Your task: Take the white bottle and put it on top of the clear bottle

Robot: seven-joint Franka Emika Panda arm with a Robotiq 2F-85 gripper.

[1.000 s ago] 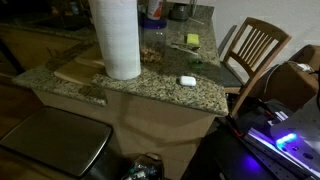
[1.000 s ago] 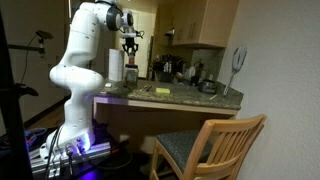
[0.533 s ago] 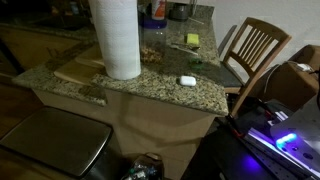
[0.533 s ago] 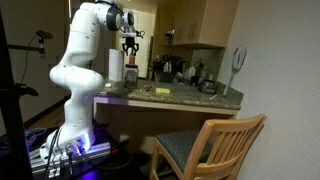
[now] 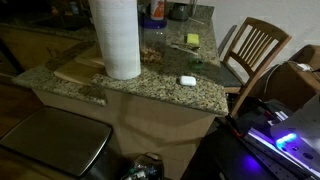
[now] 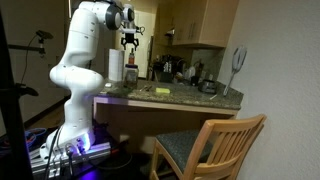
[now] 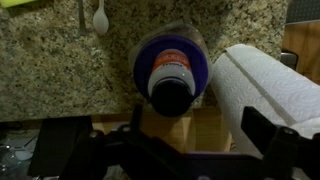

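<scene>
Seen from above in the wrist view, the white bottle [image 7: 172, 85], with its dark cap and orange-red label, stands upright on the blue lid of the clear bottle [image 7: 199, 62]. My gripper [image 7: 197, 124] is open above them. Its dark fingers [image 7: 259, 124] are spread wide and touch nothing. In an exterior view the gripper [image 6: 130, 41] hangs just over the white bottle [image 6: 131, 57], which tops the clear bottle [image 6: 131, 72] at the counter's near end.
A tall paper towel roll [image 5: 118, 38] stands right beside the clear bottle on the granite counter. A small flat white object [image 5: 186, 80] and a yellow sponge [image 5: 192, 40] lie on the granite counter [image 5: 150, 85]. A wooden chair [image 5: 255, 48] stands beside it.
The gripper has opened and let go of the white bottle, which stays on the blue lid. The gripper has risen slightly.
</scene>
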